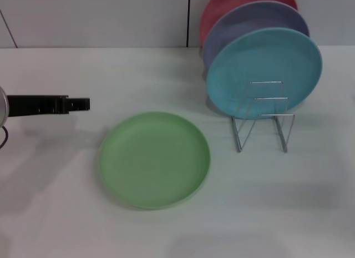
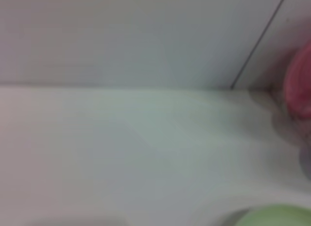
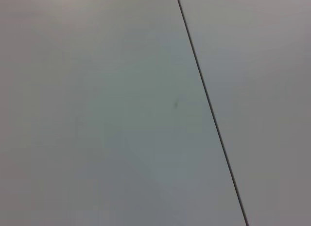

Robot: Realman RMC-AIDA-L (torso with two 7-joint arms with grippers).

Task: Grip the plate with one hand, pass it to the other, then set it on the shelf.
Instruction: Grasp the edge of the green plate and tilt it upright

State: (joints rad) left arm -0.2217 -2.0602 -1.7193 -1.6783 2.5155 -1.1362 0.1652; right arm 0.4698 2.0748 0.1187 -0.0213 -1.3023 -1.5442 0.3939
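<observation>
The light green plate [image 1: 154,159] lies flat on the white table, near the middle. A sliver of the plate's rim [image 2: 277,216] also shows in the left wrist view. My left gripper [image 1: 84,104] reaches in from the left edge as a black bar, level with the plate's far-left side and a short gap away from it, holding nothing. The chrome wire shelf [image 1: 263,127] stands to the right of the plate, with free loops at its front. My right gripper is out of view; its wrist camera sees only a plain panel with a dark seam.
In the shelf stand a turquoise plate [image 1: 264,72], a lavender plate [image 1: 252,22] behind it and a red plate [image 1: 222,5] at the back; the red plate [image 2: 299,87] also shows in the left wrist view. A wall runs behind the table.
</observation>
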